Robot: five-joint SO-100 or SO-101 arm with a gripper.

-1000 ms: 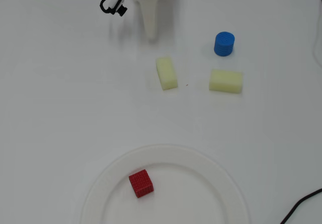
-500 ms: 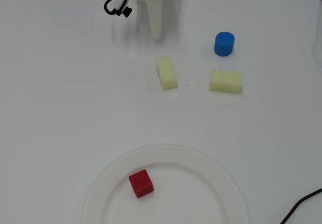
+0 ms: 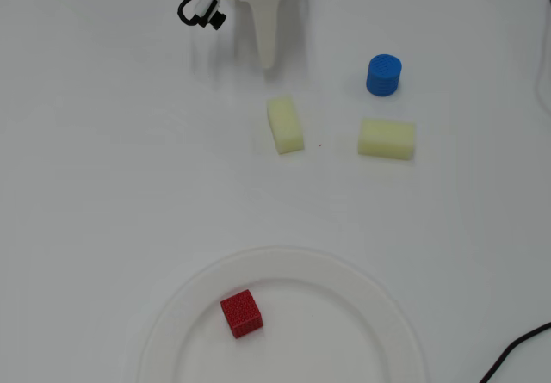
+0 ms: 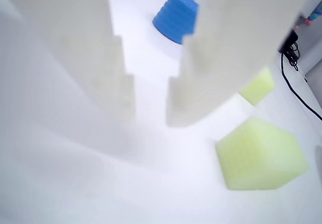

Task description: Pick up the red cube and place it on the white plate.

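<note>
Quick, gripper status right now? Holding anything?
Gripper: open, with a clear gap between the jaws in the wrist view, and holding nothing. The red cube already sits on the white plate.

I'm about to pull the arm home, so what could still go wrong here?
1. The gripper sits close to the nearer yellow block; a low sweep could knock it, or the blue cylinder.
2. The red cube already lies on the white plate, left of centre; bumping the plate could shift it.
</note>
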